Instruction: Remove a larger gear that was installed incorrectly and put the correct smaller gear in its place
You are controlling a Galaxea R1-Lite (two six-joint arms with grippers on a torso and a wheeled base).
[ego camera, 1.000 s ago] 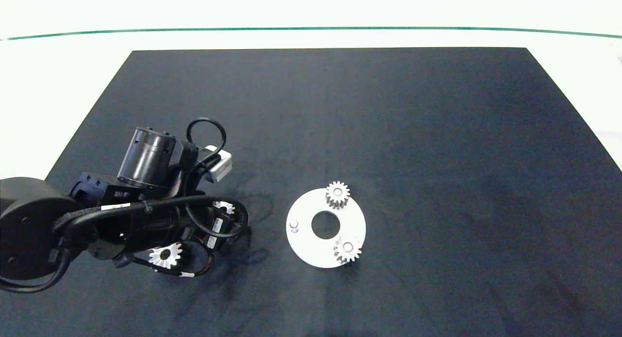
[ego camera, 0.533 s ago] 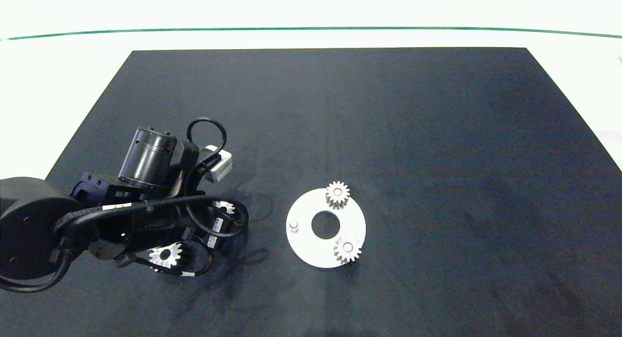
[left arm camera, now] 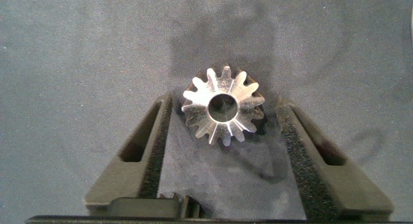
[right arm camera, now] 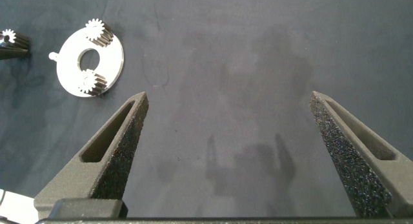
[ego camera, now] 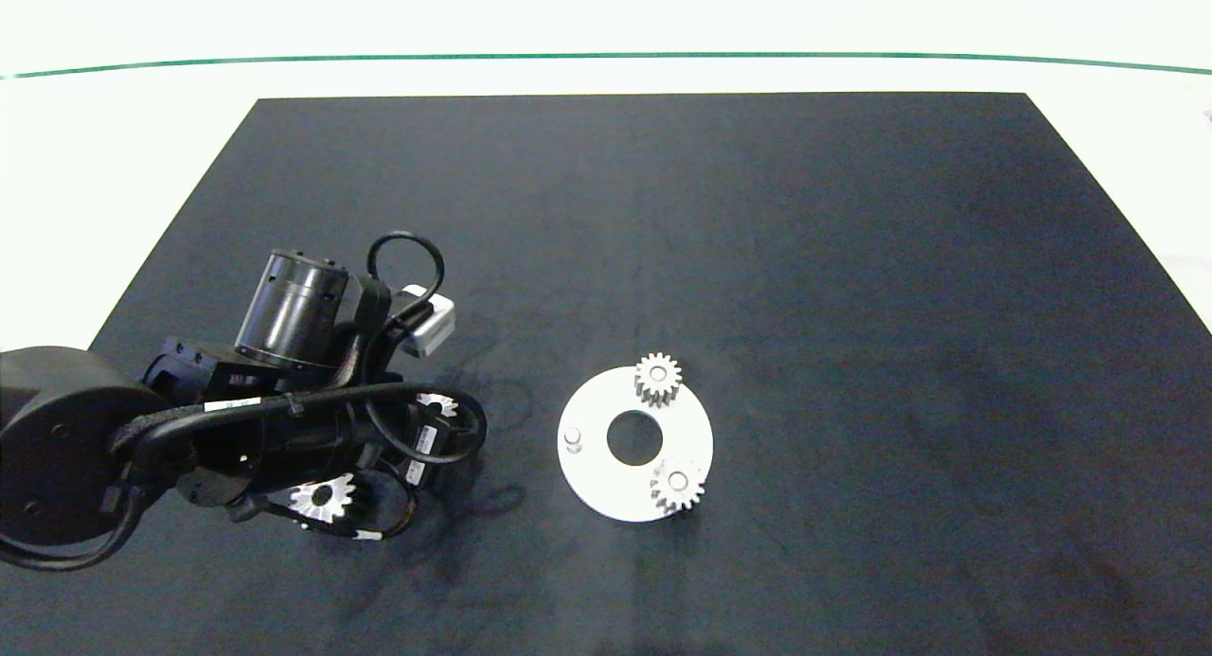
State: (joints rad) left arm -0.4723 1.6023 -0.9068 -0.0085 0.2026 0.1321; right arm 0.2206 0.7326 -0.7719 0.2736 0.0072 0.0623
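Lying between open left jaws, seemingly untouched, smaller gear

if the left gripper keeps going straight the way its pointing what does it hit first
Probably the smaller gear. It lies on the black mat between the left gripper's open fingers, so going straight on would bring the gripper down around it. How far above the mat the fingertips are is unclear.

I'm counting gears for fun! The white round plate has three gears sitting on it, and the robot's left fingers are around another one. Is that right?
Not quite. The white plate has two gears on it, not three: one at its far edge and one at its near edge; its third peg is bare, as the head view shows. The left fingers are indeed open around another gear.
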